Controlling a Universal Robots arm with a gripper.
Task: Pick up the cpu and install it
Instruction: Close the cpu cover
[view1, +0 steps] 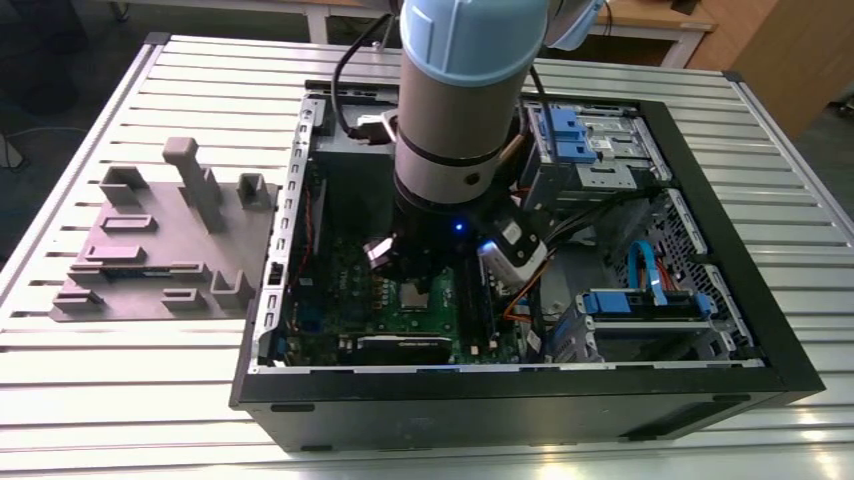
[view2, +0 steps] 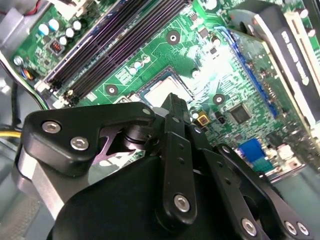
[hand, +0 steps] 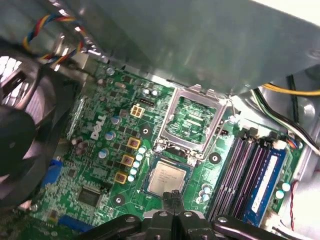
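Starting at the exterior view's left, the grey fixture plate (view1: 147, 250) lies well apart from my work, so I expect no trouble there. Next comes the near wall of the open case (view1: 267, 330). My arm reaches down just inside it, and a sideways drift could knock the wrist against that edge.

Further in, on the green motherboard (view1: 387, 320), the cpu (hand: 167, 179) lies flat in its socket (hand: 150, 192), silver top up. My gripper (hand: 172, 204) hangs just above it with the fingers pressed together and nothing between them. This is where I judge the real risk to be. If I drop lower, the closed tips can scrape the lid or push the chip askew. A skewed chip on the socket's contacts could mean bent pins.

The load frame (hand: 192, 117) stands swung open beside the socket, so nothing clamps the chip. A nudge from me, or a jolt to the case, could lift a corner.

Past that are the memory slots (hand: 240, 170), close enough for my linkage to clip if I swing wide. At the exterior view's right, the loose cables (view1: 643, 265) sit near my wrist and could snag on it.
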